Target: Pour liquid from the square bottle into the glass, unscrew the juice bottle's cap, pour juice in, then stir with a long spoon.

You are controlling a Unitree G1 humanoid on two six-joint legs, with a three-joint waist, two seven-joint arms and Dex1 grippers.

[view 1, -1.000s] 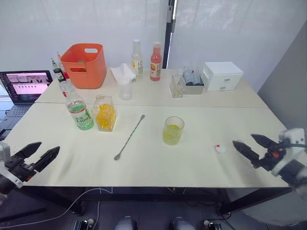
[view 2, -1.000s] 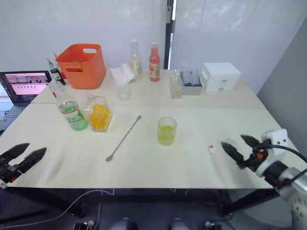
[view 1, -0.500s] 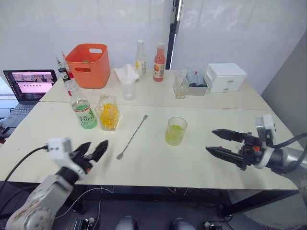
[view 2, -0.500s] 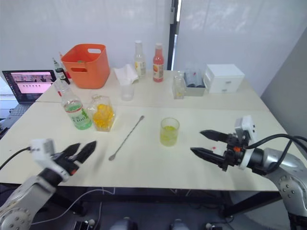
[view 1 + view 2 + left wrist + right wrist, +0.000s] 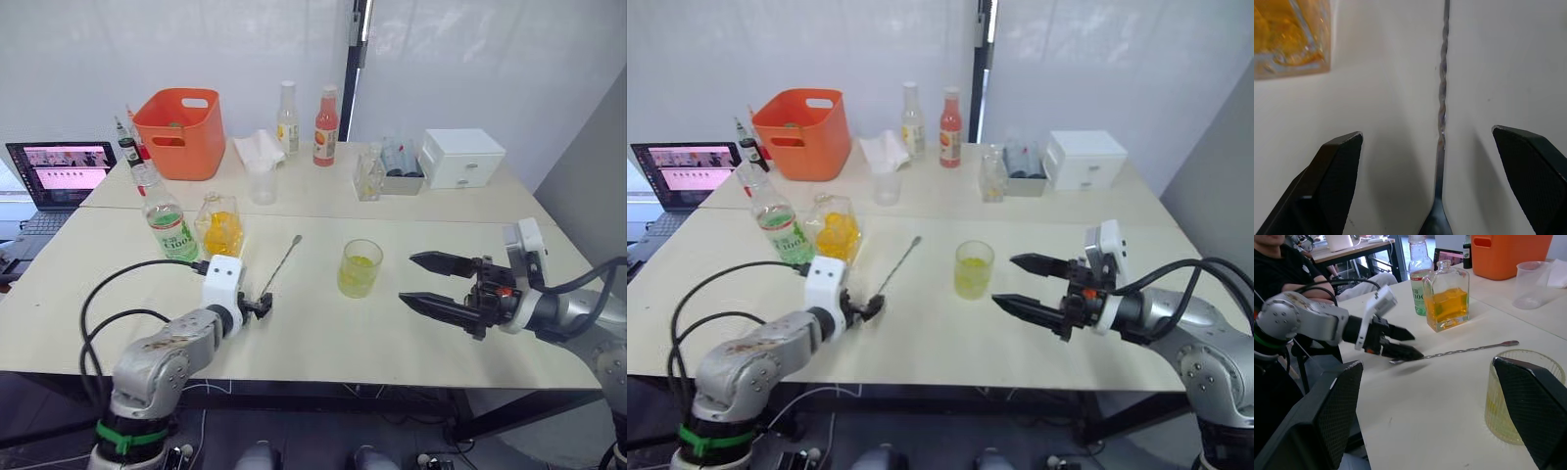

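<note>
Long spoon (image 5: 276, 271) – thin twisted silver stem – lies flat just left of the glass (image 5: 359, 268), which holds some yellow liquid. Left gripper (image 5: 1437, 196) straddles its bowl end, fingers spread. Right gripper (image 5: 423, 281), right of the glass, is spread wide too.

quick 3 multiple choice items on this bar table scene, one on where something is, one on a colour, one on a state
1. Where does the long spoon lie?
A. in the orange tub
B. flat on the table between the square bottle and the glass
C. standing in the glass

2. What colour is the liquid in the square bottle?
A. orange-yellow
B. blue
C. clear

3. How is the left claw set at the spoon?
A. shut and lifting it
B. open, its fingers on either side of the spoon's bowl end
C. holding the juice bottle

Answers:
1 B, the head views show it flat on the table, with the glass to its right.
2 A, the right wrist view shows the fill.
3 B, the left wrist view has the handle running up between two spread fingers.
</note>
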